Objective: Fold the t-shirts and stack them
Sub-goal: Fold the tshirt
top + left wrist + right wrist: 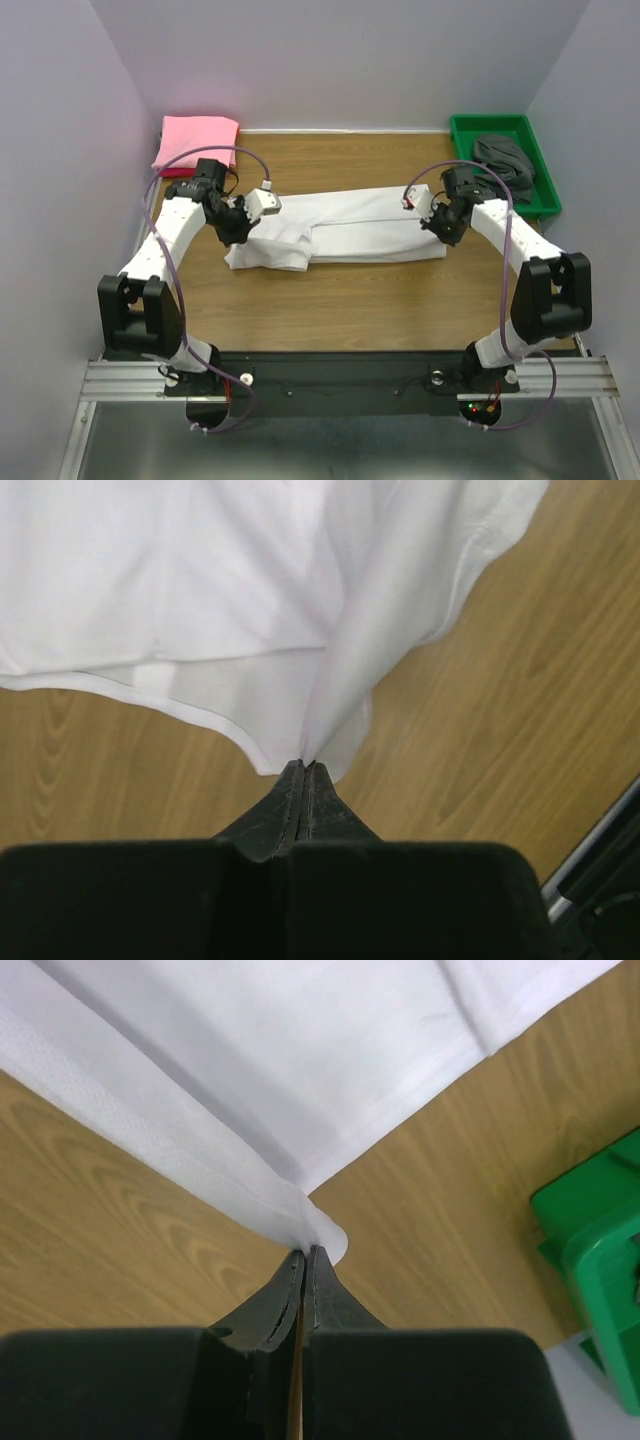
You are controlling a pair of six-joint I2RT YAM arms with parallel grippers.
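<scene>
A white t-shirt (340, 228) lies partly folded across the middle of the wooden table (330, 300). My left gripper (238, 225) is shut on the shirt's left end; in the left wrist view the jaws (304, 767) pinch a gathered fold of white cloth (250, 610). My right gripper (447, 228) is shut on the shirt's right edge; in the right wrist view the jaws (305, 1252) pinch a rolled hem of the shirt (300, 1090). A folded pink t-shirt (195, 142) lies at the back left.
A green bin (540, 190) at the back right holds a dark grey garment (505, 158); its corner shows in the right wrist view (600, 1260). White walls close the sides and back. The black mounting rail (340, 375) runs along the near edge.
</scene>
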